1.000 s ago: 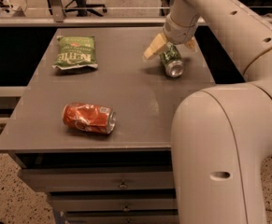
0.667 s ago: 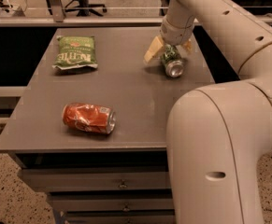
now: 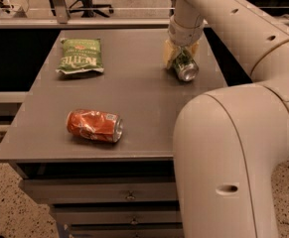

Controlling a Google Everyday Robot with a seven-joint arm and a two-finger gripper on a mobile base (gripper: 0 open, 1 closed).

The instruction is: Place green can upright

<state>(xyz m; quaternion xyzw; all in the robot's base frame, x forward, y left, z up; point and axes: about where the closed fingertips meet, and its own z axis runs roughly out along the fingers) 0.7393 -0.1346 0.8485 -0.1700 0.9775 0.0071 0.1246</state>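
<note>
Cream tubular arm (image 3: 243, 148), dark holes; yellowish hand (image 3: 181, 54) above the table (image 3: 134, 88)

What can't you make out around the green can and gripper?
Camera view: the far end of the green can is hidden behind the gripper closing around it.
Camera view: the table's front corner on the can's side, covered by the robot arm.

Shifted a touch to the left since a second ago, both at the wrist (image 3: 184, 31) above the gripper (image 3: 181, 53) and at the bulky near arm link (image 3: 223, 157), while closing on the green can (image 3: 185, 67) on its side at the far right of the table (image 3: 134, 95).
</note>
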